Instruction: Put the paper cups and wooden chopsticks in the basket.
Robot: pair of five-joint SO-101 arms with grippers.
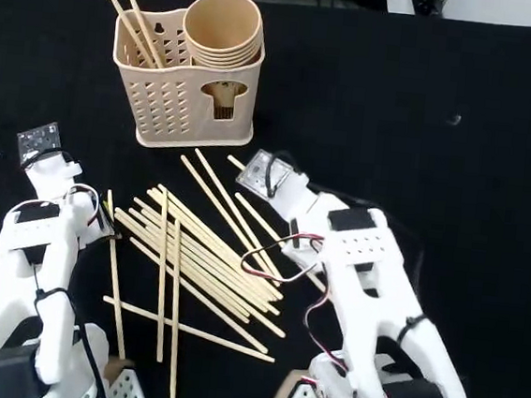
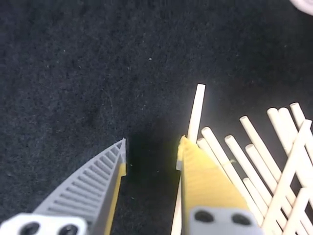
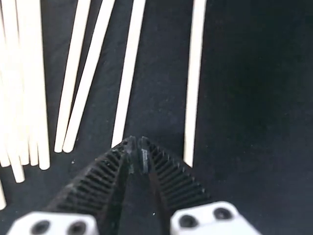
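High view: one basket [image 1: 176, 106], one cup stack [image 1: 224, 28], roughly twenty chopsticks [image 1: 197, 249]; left fingers [image 2: 208, 171] apart, right fingers [image 3: 168, 171] together.

High view overlooks the black bench [image 1: 423, 129]; both close, downward wrist views share its pale wooden chopsticks [image 1: 194, 258].

White arms [image 1: 369, 294], black servos [image 1: 353, 219], red cables [image 1: 314, 309]; yellow-grey left gripper [image 2: 152, 147], black right gripper [image 3: 136, 143]
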